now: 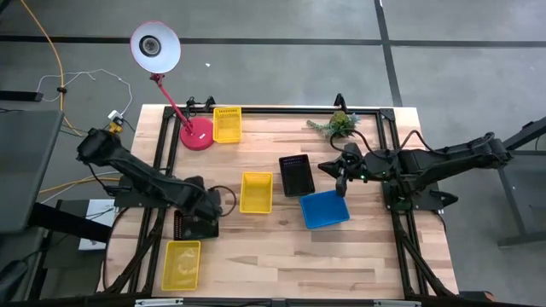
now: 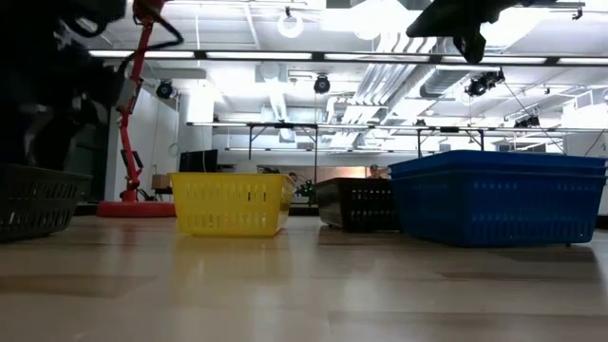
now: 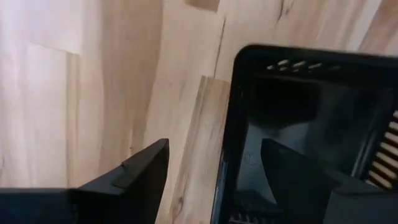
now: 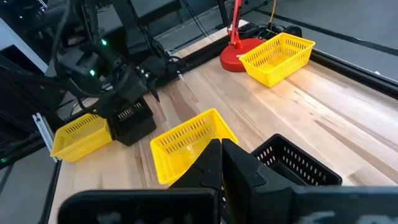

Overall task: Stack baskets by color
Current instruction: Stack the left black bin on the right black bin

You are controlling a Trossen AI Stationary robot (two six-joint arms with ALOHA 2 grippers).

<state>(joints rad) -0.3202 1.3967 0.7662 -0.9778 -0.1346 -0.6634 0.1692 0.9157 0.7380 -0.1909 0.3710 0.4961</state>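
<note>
Entry: left pincer. Fingers spread wide, straddling one wall of a black basket; one finger outside over bare wood, the other inside the tray. I see no squeeze on the wall, so I log it as released, not held. From above, this basket sits at the left side of the bench, just above a yellow basket at the near-left corner.

Entry: right pincer. Fingers pressed together, empty, hovering over the middle of the bench between a second black basket and the blue basket.

Entry: remaining stock. A yellow basket mid-bench; another yellow basket at the far edge beside the red lamp base.

Handling, my judgement: thin perforated plastic, light, fairly stiff but with walls that will flex under a hard pinch; smooth enough to slide on the wood. I would take hold across a rim wall, near the middle of a side, so the tray hangs level.

Views compared: the high view gives the whole layout and colours. The low view shows wall height, and that the blue basket stands taller than the rest, possibly several nested; I cannot tell that from above. Only the left wrist view shows the straddle.
</note>
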